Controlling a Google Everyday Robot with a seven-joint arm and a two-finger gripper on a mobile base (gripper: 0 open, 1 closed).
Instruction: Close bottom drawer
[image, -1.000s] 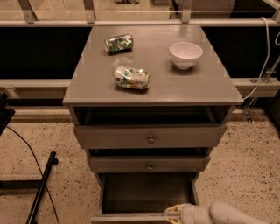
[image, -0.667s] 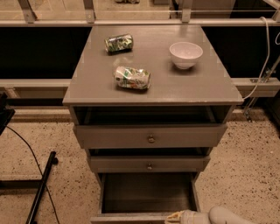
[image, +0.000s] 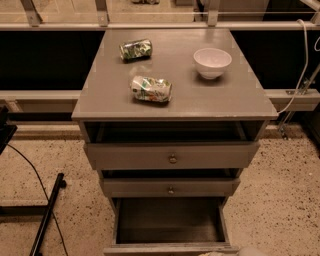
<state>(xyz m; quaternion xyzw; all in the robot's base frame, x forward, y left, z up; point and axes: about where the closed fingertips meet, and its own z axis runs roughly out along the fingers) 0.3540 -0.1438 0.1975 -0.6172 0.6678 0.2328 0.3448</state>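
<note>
The bottom drawer (image: 170, 247) of the grey cabinet (image: 175, 100) is pulled far out toward me. Its deep box is empty and its front face lies below the view's bottom edge. The middle drawer (image: 170, 187) and the top drawer (image: 172, 156) each stand slightly open, and each shows a small brass knob. Only a pale sliver of my gripper (image: 215, 254) shows at the bottom edge, at the right part of the bottom drawer's front rim. A bit of the pale arm (image: 254, 251) shows to its right.
On the cabinet top lie two crushed cans (image: 151, 89) (image: 135, 49) and a white bowl (image: 212, 62). A black stand leg and cable (image: 47, 215) lie on the speckled floor at left. A railing (image: 160, 25) and a white cable (image: 300, 65) are behind.
The gripper and arm have sunk toward the bottom edge and are now almost out of view. The bottom drawer stands as far out as before.
</note>
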